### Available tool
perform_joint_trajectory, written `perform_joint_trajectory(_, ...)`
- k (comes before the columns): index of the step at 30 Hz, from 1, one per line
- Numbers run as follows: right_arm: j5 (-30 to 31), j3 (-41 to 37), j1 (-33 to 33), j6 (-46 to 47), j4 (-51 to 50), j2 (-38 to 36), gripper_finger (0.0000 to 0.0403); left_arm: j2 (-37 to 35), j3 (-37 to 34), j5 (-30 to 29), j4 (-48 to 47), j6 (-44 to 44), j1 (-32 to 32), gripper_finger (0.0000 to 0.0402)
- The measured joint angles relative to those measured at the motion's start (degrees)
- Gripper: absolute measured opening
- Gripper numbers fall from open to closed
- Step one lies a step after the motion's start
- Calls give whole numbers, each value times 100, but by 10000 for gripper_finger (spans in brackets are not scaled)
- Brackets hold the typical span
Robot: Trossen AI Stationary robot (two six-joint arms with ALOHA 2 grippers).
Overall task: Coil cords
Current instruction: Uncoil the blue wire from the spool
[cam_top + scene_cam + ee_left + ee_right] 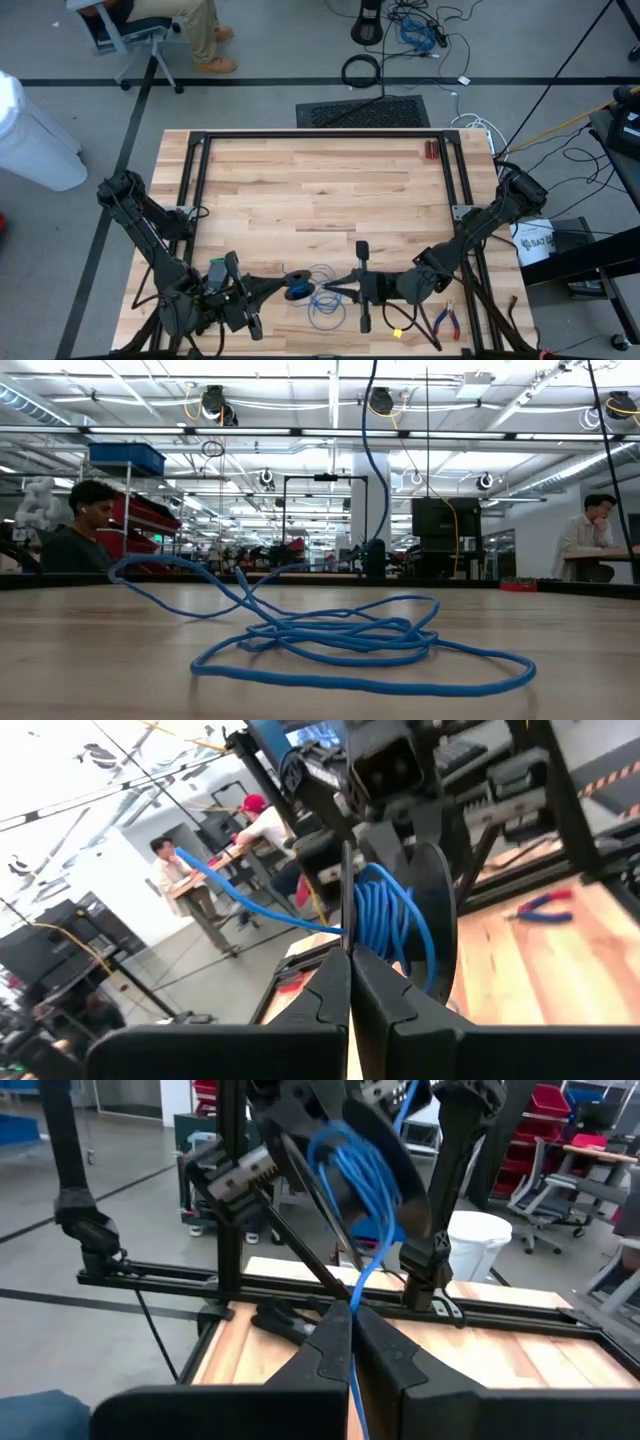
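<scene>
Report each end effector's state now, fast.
Left end effector: shut on the spool wound with blue cord.
Right end effector: shut on the blue cord.

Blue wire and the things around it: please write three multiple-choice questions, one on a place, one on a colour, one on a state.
1. The pliers lie:
A. near the right arm, by the table's edge
B. at the table's centre
C. beside the left arm

2. The wire wound on the spool is:
A. red
B. blue
C. yellow

3. The right gripper is:
A. wide open over bare wood
B. shut on the wire
C. shut on the pliers

Answers:
1 A: the high view shows them next to that arm.
2 B: it is blue in every view.
3 B: in the right wrist view the fingers meet around the wire.
</scene>
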Motion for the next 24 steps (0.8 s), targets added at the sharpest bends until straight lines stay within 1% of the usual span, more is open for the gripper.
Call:
perform_joint_trajectory(4, -9, 0, 82, -138, 284, -3, 0, 0, 0, -104, -209, -2, -1, 2)
perform_joint_trajectory(11, -72, 0, 205, -383, 883, -3, 0, 0, 2, -508, -461, -9, 1, 2)
perform_joint_trajectory(15, -452, 0, 204, -348, 931, -3, 0, 0, 0, -786, -460, -9, 25, 2)
perform_joint_trajectory(17, -519, 0, 179, -300, 969, 8, 0, 0, 1, -879, -459, -9, 54, 2)
perform_joint_trajectory(20, -550, 0, 165, -300, 977, 39, 0, 0, 0, -909, -454, -11, 109, 2)
perform_joint_trajectory(24, -850, 0, 116, -290, 1109, 95, 0, 23, 2, -909, -417, -20, 206, 2)
